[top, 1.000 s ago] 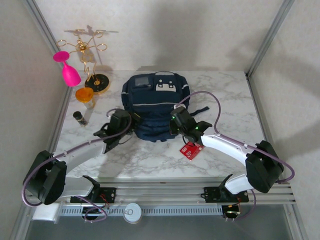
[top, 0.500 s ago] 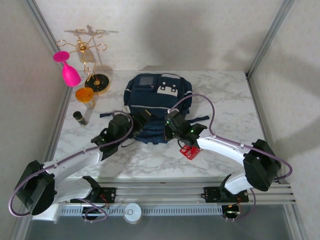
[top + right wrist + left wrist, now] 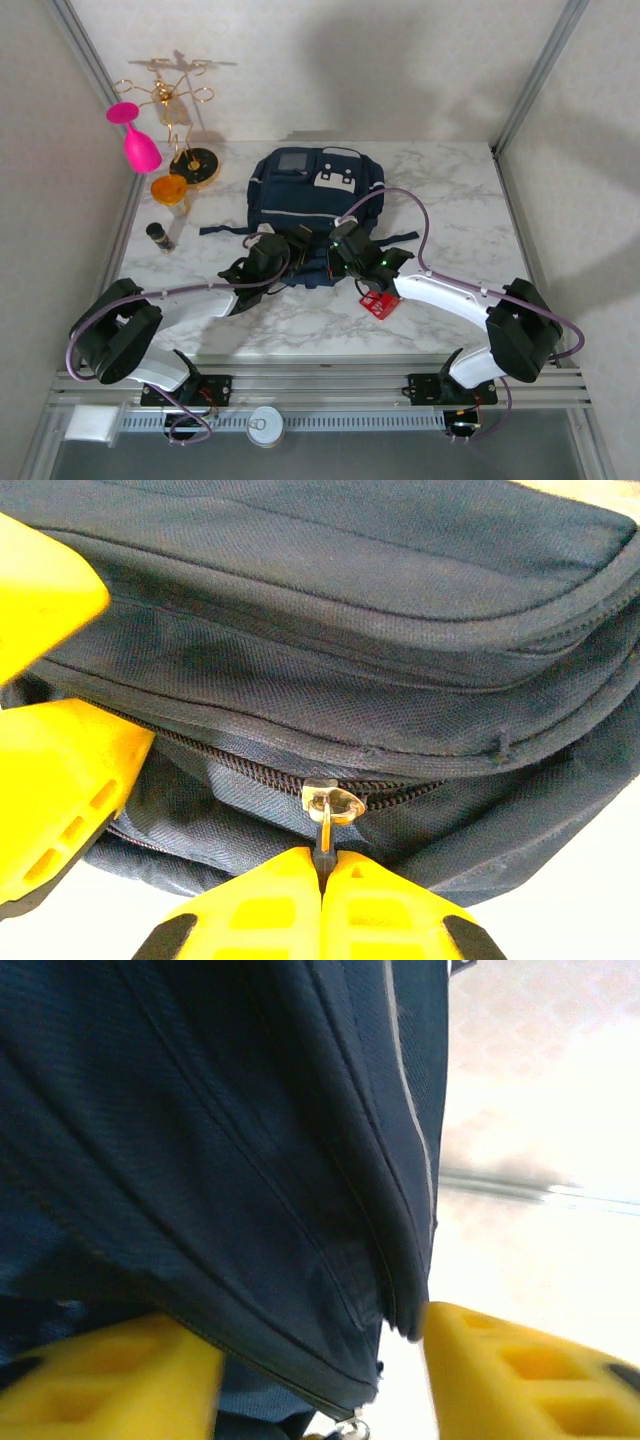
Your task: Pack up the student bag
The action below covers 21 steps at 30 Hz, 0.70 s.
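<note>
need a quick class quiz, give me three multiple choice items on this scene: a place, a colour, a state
1. Where does the red card lie? A on the table by the near right corner of the student bag; B in a cup; C on a shelf
2. What colour is the glass beside the gold rack? A green; B pink; C clear
3. The right gripper is: A open over the table; B shut on a pen; C shut on the bag's zip pull
Answers: A, it lies on the marble; B, pink from above; C, it pinches the pull.
</note>
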{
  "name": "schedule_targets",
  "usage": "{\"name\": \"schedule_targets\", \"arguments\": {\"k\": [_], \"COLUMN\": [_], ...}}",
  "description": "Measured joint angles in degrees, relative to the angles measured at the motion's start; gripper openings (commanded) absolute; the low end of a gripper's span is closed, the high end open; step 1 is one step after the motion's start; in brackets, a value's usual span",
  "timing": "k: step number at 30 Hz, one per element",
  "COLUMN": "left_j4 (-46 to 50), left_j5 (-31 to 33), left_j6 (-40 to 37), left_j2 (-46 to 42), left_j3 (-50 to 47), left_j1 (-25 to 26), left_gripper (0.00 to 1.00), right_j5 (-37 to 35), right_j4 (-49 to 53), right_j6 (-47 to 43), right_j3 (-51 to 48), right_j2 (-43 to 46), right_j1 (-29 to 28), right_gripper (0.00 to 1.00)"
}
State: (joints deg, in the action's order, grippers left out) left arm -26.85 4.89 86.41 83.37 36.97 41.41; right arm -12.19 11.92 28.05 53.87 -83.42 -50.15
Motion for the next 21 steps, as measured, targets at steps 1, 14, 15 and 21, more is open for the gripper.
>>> {"name": "schedule_targets", "arguments": {"k": [1, 14, 15, 21], "left_j4": [0.04, 8.20, 9.62, 15.85], "left_j5": [0.50, -0.68, -1.55, -10.25], "left_j6": [0.22, -6.56, -8.13, -17.73], "left_j2": [0.28, -2.78, -3.61, -8.59], "left_j3": [0.00, 0.90, 0.90, 0.90], "left_j1": [-0.02, -3.02, -4.02, -11.87], "left_gripper": [0.29, 0.00, 0.00, 0.02], "right_j5": [-0.04, -0.57, -1.11, -1.14], "right_j4": [-0.24, -0.39, -0.26, -1.09], "right_j6": [-0.13, -1.55, -1.75, -3.21], "right_j3": [0.00, -1.77, -1.77, -1.33], "right_j2": [0.00, 0.42, 0.59, 0.76], "right_j1": [0.02, 4.92, 5.62, 5.29], "right_gripper": [0.00, 0.00, 0.00, 0.00]}}
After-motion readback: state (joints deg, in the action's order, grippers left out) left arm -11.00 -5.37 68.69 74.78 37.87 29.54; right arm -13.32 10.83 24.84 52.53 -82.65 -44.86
